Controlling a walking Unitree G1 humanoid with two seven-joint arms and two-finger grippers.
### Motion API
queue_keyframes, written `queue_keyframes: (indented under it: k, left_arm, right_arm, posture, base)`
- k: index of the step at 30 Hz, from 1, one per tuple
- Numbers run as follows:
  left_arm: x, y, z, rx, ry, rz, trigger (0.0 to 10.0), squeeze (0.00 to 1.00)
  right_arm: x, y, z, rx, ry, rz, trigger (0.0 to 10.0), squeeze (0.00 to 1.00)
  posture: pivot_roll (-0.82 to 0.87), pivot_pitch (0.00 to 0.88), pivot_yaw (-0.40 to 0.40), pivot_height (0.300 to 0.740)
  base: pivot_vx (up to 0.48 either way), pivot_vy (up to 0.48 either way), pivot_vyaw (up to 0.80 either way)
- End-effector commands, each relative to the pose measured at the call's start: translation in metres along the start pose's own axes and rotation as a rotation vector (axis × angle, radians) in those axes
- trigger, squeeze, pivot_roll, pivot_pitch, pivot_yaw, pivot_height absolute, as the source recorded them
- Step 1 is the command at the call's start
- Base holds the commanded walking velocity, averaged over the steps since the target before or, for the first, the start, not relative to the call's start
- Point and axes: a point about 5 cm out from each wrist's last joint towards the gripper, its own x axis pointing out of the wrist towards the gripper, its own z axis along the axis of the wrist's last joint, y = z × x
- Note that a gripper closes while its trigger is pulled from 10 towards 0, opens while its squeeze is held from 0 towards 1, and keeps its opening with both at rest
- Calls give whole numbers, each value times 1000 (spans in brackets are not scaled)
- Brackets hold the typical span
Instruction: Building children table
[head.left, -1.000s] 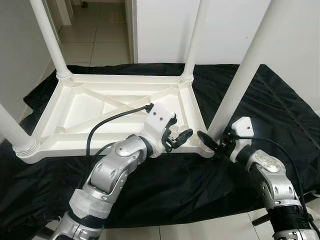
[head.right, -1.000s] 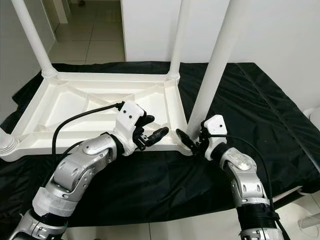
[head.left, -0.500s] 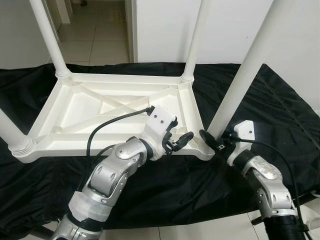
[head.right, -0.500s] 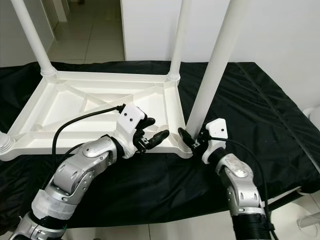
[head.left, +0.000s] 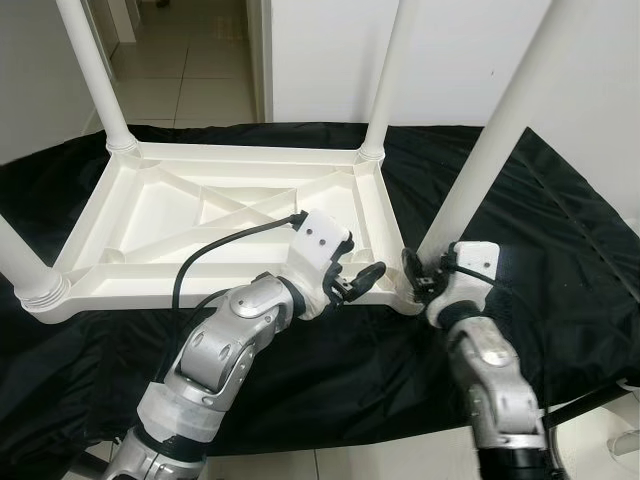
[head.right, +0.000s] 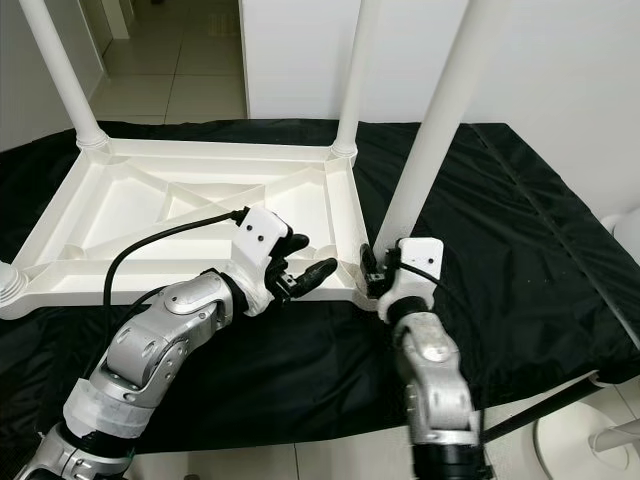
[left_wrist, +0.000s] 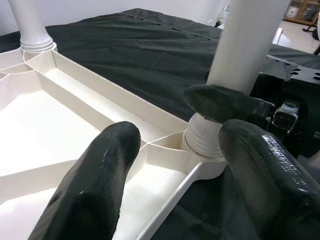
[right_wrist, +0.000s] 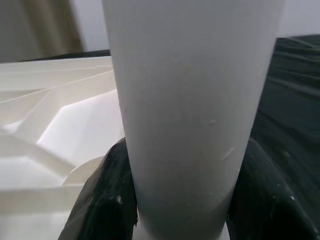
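While the right end effector (head.right: 372, 272) now sits at the base of the near-right leg (head.right: 437, 125) with one black finger on either side of the white tube, a second ago it approached that base from the outer side with the forearm angled away; the right arm has since swung in under the leg and the fingers have closed in around it. The right wrist view confirms the grasp: the fingers (right_wrist: 102, 200) flank the leg (right_wrist: 192, 100) and appear to touch it on both sides, just above the threaded collar. The left end effector (head.left: 362, 278) remains beside the same corner, fingers spread and grasping nothing, with one finger (left_wrist: 95, 185) over the inner ribbing and the other nearer the collar (left_wrist: 202, 142). The children table (head.left: 215, 215) lies upside down on a black cloth (head.left: 560, 230), underside ribbing facing up; its far-left leg (head.left: 95, 75) and far-right leg (head.left: 390, 75) stand upright in their sockets, and the near-left leg (head.left: 22, 265) is likewise seated. The change indicates that the final leg is being secured: judged from this grasp, the step in hand is turning or pressing the near-right leg home in its corner socket. Full seating cannot be confirmed from these views.
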Motion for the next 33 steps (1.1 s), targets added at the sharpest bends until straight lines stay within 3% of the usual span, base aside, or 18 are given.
queue_keyframes:
  k: [1, 6, 7, 9, 15, 21, 22, 24, 25, 26, 33]
  left_arm:
    - [0, 2, 0, 5, 2, -6, 10000, 0]
    - [-2, 3, -1, 13, 4, 4, 10000, 0]
    - [-2, 3, -1, 20, 4, 4, 10000, 0]
    - [-4, 2, 1, 27, -7, -3, 10000, 0]
    - [-4, 3, 2, 34, -13, -6, 10000, 0]
    - [-8, 5, 0, 47, -11, -12, 10000, 0]
    - [-8, 5, 0, 48, -10, -12, 10000, 0]
    - [-9, 6, 0, 49, -10, -11, 10000, 0]
    - [-9, 7, 0, 47, -6, -9, 10000, 0]
    - [-9, 7, 0, 45, -3, -8, 10000, 0]
    - [-7, 4, 1, 45, 3, -13, 10000, 0]
  right_arm:
    - [-6, -7, -15, 47, 79, -139, 10000, 0]
    - [-9, 7, -11, 76, 55, -113, 10000, 0]
    - [-9, 8, -9, 82, 43, -78, 10000, 961]
    - [-9, 0, -2, 65, 26, -19, 10000, 1000]
    - [-6, -15, 6, 23, 4, 24, 10000, 1000]
    - [2, -34, 16, -66, -2, 185, 10000, 1000]
    - [4, -35, 16, -74, 8, 233, 10000, 0]
    - [4, -35, 15, -76, 17, 267, 10000, 0]
    - [4, -34, 13, -139, 27, 388, 10000, 0]
    - [4, -33, 12, -162, 34, 435, 10000, 0]
    - [10, -33, 12, -256, 77, 651, 10000, 0]
  posture:
    - [-84, 65, -1, 740]
    - [-85, 77, -4, 740]
    - [-76, 75, -12, 740]
    - [-77, 76, -7, 740]
    - [-74, 74, -9, 740]
    - [-70, 69, -16, 740]
    - [-66, 68, -21, 740]
    - [-66, 68, -21, 740]
    - [-62, 63, -23, 740]
    - [-62, 63, -23, 740]
    - [-52, 53, -26, 740]
  base:
    - [0, 0, 0]
    - [0, 0, 0]
    - [0, 0, 0]
    - [0, 0, 0]
    - [0, 0, 0]
    - [0, 0, 0]
    - [0, 0, 0]
    - [0, 0, 0]
    - [0, 0, 0]
    - [0, 0, 0]
    - [0, 0, 0]
